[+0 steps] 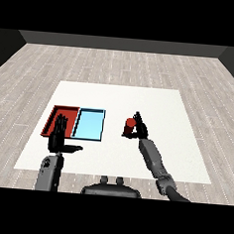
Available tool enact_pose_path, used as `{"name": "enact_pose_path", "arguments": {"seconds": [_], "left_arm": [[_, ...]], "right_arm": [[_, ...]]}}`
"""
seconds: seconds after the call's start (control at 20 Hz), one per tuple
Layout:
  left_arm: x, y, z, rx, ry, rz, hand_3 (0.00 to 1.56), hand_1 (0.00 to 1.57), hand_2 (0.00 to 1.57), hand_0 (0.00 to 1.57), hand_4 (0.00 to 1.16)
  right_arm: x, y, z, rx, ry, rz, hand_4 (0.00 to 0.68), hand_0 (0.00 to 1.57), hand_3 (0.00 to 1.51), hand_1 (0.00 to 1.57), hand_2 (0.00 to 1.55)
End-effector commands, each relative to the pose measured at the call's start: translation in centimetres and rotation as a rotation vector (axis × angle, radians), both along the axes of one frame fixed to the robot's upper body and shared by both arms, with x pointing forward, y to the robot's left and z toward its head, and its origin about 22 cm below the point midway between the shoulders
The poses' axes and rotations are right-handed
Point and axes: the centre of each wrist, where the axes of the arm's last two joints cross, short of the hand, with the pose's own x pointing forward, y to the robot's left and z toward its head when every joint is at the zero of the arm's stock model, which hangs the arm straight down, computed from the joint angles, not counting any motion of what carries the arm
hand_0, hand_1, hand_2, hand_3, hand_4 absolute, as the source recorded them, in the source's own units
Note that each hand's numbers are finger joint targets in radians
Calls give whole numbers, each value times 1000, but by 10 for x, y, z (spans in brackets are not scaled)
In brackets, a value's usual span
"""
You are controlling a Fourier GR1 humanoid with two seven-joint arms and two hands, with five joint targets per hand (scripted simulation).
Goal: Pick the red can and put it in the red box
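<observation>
Nearest on the left, the left hand stands upright with its fingers straight and thumb stuck out to the right, holding nothing. It rises in front of the near edge of the red tray, covering part of it. The red tray lies on the left part of the table, and the light blue tray lies just beside it on the right, their long sides touching. What shows of the red tray's floor is bare, and the light blue tray holds nothing.

Both trays rest on the white table, a broad flat top. Beyond and around it runs a pale grey wood-plank floor, ending at a dark wall far back.

The red can is right of the light blue tray, well apart from the red tray, near the table's middle. The right hand is open just to the right of it, fingers not closed on the can, which stands upright on the table.
</observation>
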Motion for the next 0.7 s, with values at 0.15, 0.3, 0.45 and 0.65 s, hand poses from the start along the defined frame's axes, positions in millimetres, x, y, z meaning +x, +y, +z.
{"name": "enact_pose_path", "arguments": {"seconds": [0.15, 0.3, 0.45, 0.65], "left_arm": [[-4, 23, -13, -4, -3, -1, 0, 0, 0, 0, 0], [-5, -4, 3, -15, 4, 3, 0, 0, 0, 0, 0], [6, -8, -10, 4, 8, 13, 0, 0, 0, 0, 0], [-13, -1, 12, 2, 3, 18, 0, 0, 0, 0, 0]], "right_arm": [[25, -9, 20, 4, 19, 15, 0, 0, 0, 0, 0], [22, 14, 9, -3, 35, 8, 0, 0, 0, 0, 0], [17, 16, -2, -13, 59, 17, 0, 0, 0, 0, 0], [23, 28, 6, -12, 32, 11, 0, 0, 0, 0, 0]]}}
